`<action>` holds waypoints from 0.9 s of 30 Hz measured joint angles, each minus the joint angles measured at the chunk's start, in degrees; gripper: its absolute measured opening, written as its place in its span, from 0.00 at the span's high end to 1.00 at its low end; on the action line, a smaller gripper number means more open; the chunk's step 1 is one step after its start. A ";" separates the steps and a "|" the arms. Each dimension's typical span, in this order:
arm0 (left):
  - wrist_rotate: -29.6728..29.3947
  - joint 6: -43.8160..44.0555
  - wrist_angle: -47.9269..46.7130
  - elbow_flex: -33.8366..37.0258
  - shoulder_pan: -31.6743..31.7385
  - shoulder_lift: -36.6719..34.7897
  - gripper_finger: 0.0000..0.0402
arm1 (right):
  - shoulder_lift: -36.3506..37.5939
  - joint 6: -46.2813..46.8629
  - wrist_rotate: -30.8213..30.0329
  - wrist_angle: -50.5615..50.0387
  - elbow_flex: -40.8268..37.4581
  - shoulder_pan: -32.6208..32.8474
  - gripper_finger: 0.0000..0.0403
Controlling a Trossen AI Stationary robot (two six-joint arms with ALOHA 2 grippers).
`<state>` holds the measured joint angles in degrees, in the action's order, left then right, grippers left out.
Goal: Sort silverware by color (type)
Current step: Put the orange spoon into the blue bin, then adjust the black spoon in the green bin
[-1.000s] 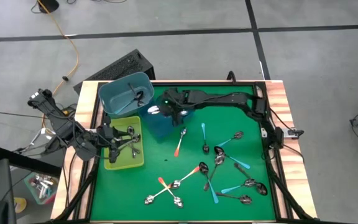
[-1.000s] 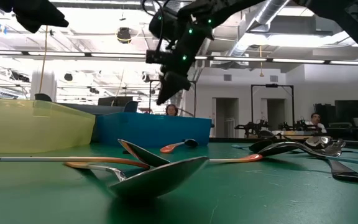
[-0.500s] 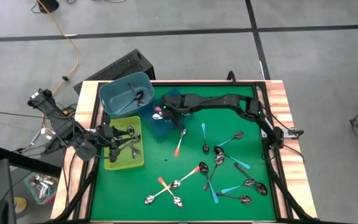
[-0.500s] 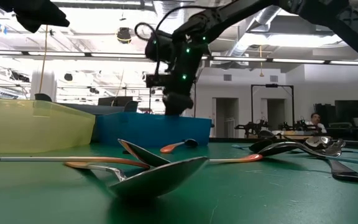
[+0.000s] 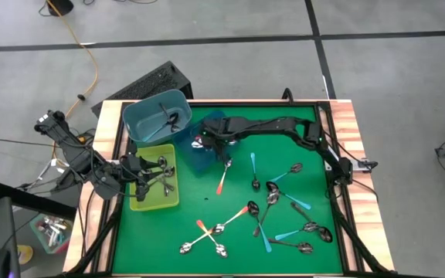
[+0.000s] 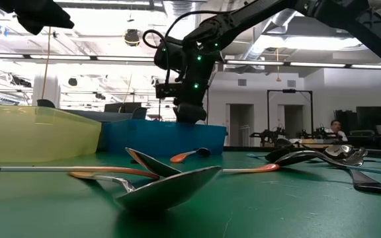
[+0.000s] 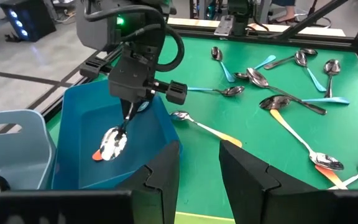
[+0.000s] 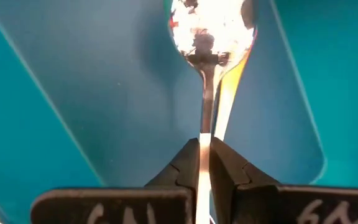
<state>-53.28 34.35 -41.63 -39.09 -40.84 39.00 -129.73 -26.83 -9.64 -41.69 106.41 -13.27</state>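
We see the right gripper [image 7: 127, 118] down in the blue bin [image 5: 199, 158] at about 10 o'clock on the desk [image 5: 230, 208], fingers [image 8: 188, 163] pinched on the handle of a spoon [image 7: 113, 144] whose bowl hangs low in the bin, over an orange handle [image 8: 227, 93] on the bin floor. The left gripper [image 5: 139, 174] sits over the yellow tray [image 5: 153, 199] at 9 o'clock, fingers [image 7: 244, 168] parted and holding nothing. Other spoons [image 5: 273, 202] lie scattered on the green mat from 3 to 6 o'clock, with a few in the tray and the grey tub [image 5: 154, 116].
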 joint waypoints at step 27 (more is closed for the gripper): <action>-0.09 -0.90 0.26 0.00 -0.02 -0.07 0.75 | 3.07 2.57 -0.97 -14.69 17.08 0.65 0.72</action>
<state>-53.36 33.45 -41.36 -39.09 -40.86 38.94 -126.67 -24.26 -10.61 -56.38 123.49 -12.62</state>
